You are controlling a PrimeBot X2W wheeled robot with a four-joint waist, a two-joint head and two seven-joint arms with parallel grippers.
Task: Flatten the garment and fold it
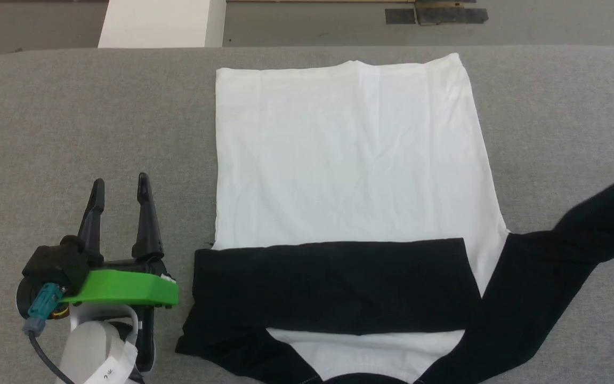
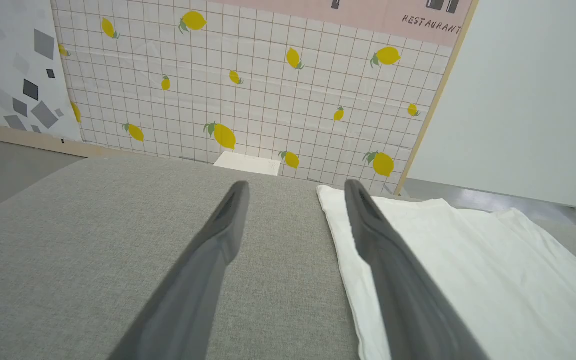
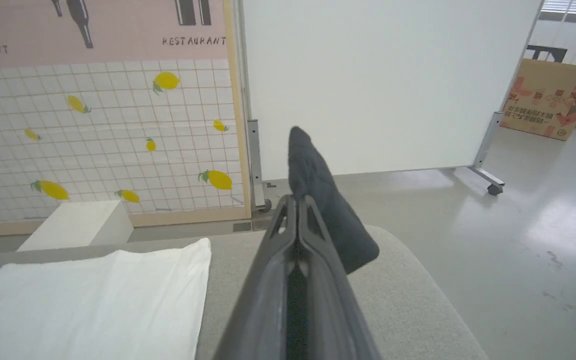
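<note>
My right claw (image 3: pixel 296 204) is clamped on the end of the black sleeve (image 3: pixel 320 200), which in the head view runs as a long dark band from the shoulder off the right edge. The shirt (image 1: pixel 349 160) lies flat mid-frame on the grey woven table (image 1: pixel 72 106), its white cotton body lightly creased and the other sleeve (image 1: pixel 333 282) folded straight across its lower part. My left claw (image 1: pixel 120 182) rests spread and empty at lower left, just beside it. I judge the held sleeve must swing left across the body.

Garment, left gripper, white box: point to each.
garment (image 1: pixel 349 160), head view, on its white body.
left gripper (image 1: pixel 120 181), head view, midway between its fingertips.
white box (image 3: pixel 68 222), right wrist view, on its top face.
</note>
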